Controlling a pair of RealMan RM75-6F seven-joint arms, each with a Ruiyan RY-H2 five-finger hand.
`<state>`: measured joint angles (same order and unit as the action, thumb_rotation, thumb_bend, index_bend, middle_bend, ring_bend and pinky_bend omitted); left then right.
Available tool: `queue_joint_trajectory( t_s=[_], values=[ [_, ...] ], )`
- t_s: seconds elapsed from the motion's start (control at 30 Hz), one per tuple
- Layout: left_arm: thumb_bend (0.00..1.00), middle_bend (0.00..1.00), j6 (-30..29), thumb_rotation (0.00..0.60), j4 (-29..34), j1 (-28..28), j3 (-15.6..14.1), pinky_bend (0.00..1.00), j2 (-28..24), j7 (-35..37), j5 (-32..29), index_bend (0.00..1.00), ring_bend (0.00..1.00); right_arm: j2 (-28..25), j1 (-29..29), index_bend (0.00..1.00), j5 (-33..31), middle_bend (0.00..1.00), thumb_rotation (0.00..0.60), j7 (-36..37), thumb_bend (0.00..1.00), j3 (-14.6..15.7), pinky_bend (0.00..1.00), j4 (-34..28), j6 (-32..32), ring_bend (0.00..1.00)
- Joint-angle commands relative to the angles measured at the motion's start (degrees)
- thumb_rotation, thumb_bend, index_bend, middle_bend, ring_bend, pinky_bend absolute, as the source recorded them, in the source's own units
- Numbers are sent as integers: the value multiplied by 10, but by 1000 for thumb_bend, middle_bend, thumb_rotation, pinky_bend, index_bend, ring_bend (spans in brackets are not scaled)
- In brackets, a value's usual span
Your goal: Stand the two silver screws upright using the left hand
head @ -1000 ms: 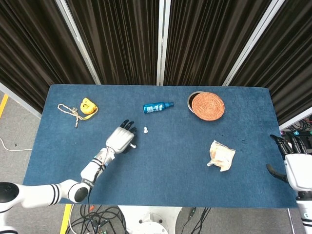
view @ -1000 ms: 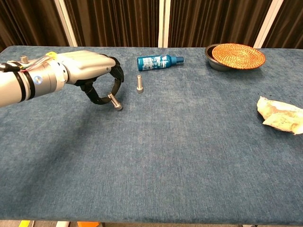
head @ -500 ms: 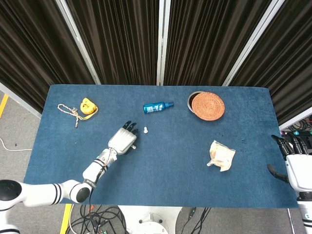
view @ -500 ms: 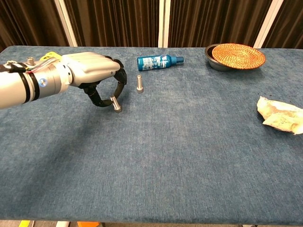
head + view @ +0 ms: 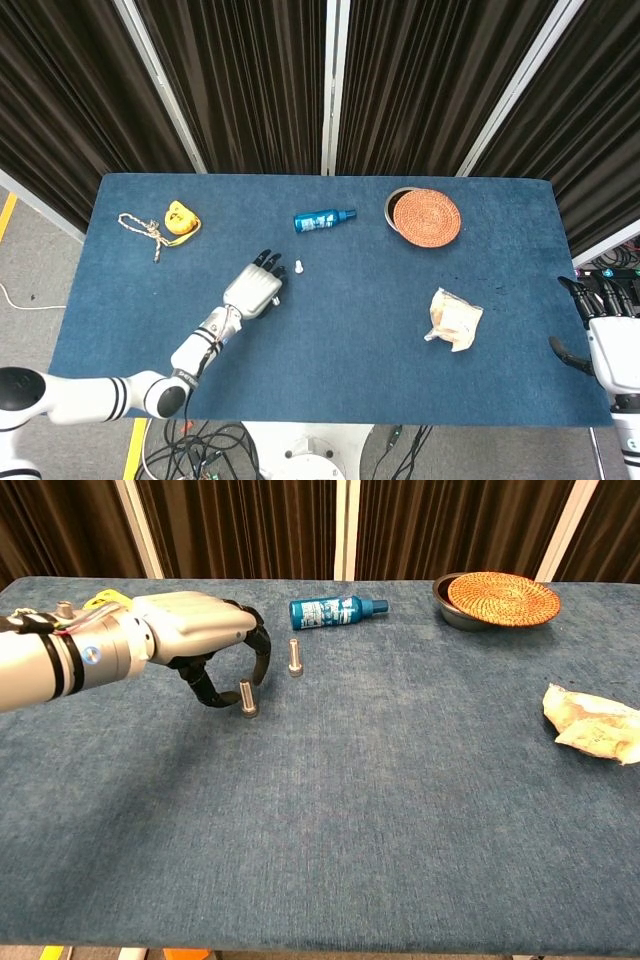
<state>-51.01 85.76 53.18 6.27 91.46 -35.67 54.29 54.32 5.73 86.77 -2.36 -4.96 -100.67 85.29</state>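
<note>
One silver screw (image 5: 247,698) stands upright on the blue table (image 5: 400,810), free between the parted thumb and finger of my left hand (image 5: 195,640). In the head view that screw shows just at the right edge of my left hand (image 5: 258,290). The other silver screw (image 5: 294,657) stands upright a little further back and to the right, apart from the hand, and shows as a small white dot (image 5: 298,266) from above. My right hand (image 5: 610,335) hangs off the table's right edge with fingers spread, holding nothing.
A blue bottle (image 5: 335,610) lies on its side behind the screws. A wicker-lidded bowl (image 5: 500,598) sits at the back right, a crumpled packet (image 5: 595,723) at the right, and a yellow tape measure with cord (image 5: 175,222) at the back left.
The screw at my left hand has gone from tilted to upright on the cloth, and the hand shifted slightly right. The other screw and the right hand have not moved.
</note>
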Motion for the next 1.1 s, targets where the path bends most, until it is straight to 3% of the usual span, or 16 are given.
queue_joint_trajectory(
  t_s=[0.03, 0.2, 0.43, 0.6, 0.77, 1.1],
  values=[
    [371, 195, -12, 600, 14, -6, 6, 0, -9, 16, 8, 316, 32, 0, 0, 124, 0, 224, 600, 0, 141, 0, 90, 0, 0, 44],
    [372, 195, -53, 600, 57, -37, 29, 0, -52, 87, 38, 267, 32, -3, 5, 124, 0, 224, 600, 1, 141, -2, 90, 0, -6, 44],
    [344, 195, -172, 600, 68, -129, 40, 0, -125, 211, 103, 262, 32, -8, 19, 127, -3, 225, 600, 25, 141, -4, 90, 11, -31, 44],
    [323, 195, -247, 600, 74, -210, 12, 0, -194, 255, 136, 263, 32, -7, 29, 130, 0, 225, 600, 48, 141, -6, 90, 27, -44, 44],
    [313, 195, -319, 600, 88, -301, -35, 0, -256, 285, 161, 270, 32, 2, 29, 130, 11, 214, 600, 58, 141, -2, 90, 36, -38, 43],
    [279, 195, -460, 600, 80, -447, -94, 0, -275, 320, 227, 270, 32, 19, 17, 131, 22, 201, 600, 66, 142, 11, 90, 42, -22, 28]
  ],
)
